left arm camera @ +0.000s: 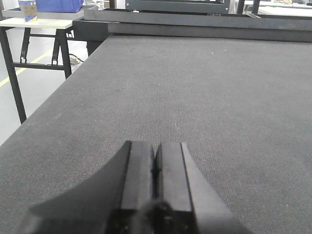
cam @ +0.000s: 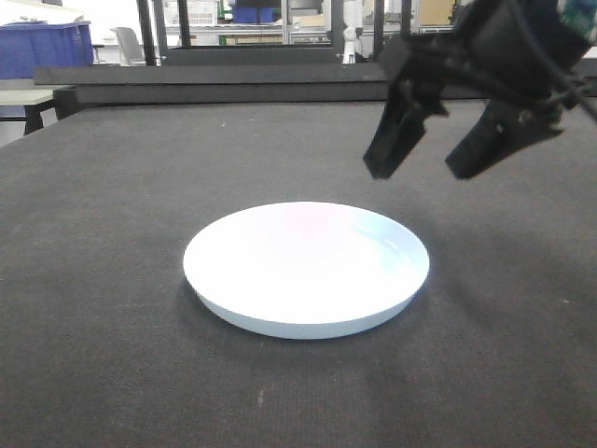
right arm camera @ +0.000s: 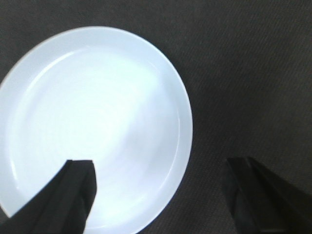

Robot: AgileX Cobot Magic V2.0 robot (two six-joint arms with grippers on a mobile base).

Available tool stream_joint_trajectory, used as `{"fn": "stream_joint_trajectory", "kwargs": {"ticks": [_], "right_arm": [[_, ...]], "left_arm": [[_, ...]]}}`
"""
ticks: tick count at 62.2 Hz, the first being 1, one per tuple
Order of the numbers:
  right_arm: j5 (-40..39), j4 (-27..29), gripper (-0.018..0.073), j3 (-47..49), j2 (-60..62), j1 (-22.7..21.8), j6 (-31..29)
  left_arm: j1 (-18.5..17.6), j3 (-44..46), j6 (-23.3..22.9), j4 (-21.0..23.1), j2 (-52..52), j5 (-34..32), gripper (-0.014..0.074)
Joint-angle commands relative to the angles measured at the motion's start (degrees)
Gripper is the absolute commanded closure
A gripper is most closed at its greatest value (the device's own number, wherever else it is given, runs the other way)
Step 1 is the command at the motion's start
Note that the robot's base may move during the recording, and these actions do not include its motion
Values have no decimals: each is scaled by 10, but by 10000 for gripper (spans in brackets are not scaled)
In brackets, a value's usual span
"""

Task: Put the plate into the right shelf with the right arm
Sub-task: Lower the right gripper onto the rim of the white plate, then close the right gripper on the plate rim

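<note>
Right fingers (cam: 396, 135) spread wide, empty, hovering above far-right rim of plate (cam: 306, 261), not touching. Left fingers (left arm camera: 139, 170) pressed together, empty, above table (left arm camera: 219, 87).

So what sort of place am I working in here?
Likely a robotics lab or workshop, not a home: a wide dark grey carpet-like worktable, a large blue plastic bin behind it, a black-legged workbench and yellow floor marking.
</note>
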State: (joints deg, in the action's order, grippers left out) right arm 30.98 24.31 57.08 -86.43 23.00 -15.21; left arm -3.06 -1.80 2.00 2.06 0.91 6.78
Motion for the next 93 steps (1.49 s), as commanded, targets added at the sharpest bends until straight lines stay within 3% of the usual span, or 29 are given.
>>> {"fn": "stream_joint_trajectory", "kwargs": {"ticks": [1, 49, 54, 70, 93], "right_arm": [[-15, 13, -73, 21, -5, 2, -6], [-5, 13, -71, 21, -75, 2, -6], [-5, 13, -27, 21, -75, 2, -6], [-5, 13, 233, 21, -75, 2, -6], [-15, 13, 240, 21, -75, 2, -6]], "left_arm": [[0, -6, -2, 3, 4, -49, 643], [0, -6, -2, 3, 4, -49, 643], [0, -6, -2, 3, 4, -49, 643], [0, -6, -2, 3, 4, -49, 643], [0, -6, -2, 3, 4, -49, 643]]}}
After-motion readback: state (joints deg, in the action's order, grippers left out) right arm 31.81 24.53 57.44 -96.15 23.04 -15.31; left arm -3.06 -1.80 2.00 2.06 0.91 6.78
